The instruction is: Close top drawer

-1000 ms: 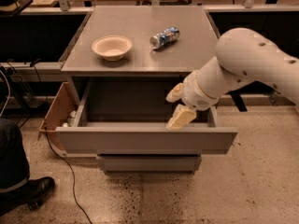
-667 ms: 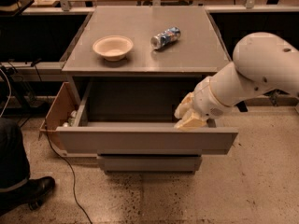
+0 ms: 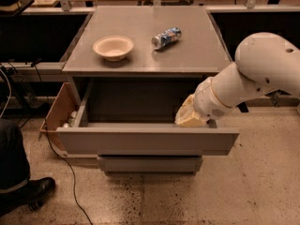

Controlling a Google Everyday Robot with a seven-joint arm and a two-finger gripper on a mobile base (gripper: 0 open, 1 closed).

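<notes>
Camera view is showing you grey cabinet, white arm stretching in from right. Top drawer is standing pulled well out, flat front facing you. Gripper is sitting inside drawer at right end, just behind front panel; it is closed, but you cannot tell whether it is holding anything. Bowl and can are lying apart on cabinet top.
</notes>
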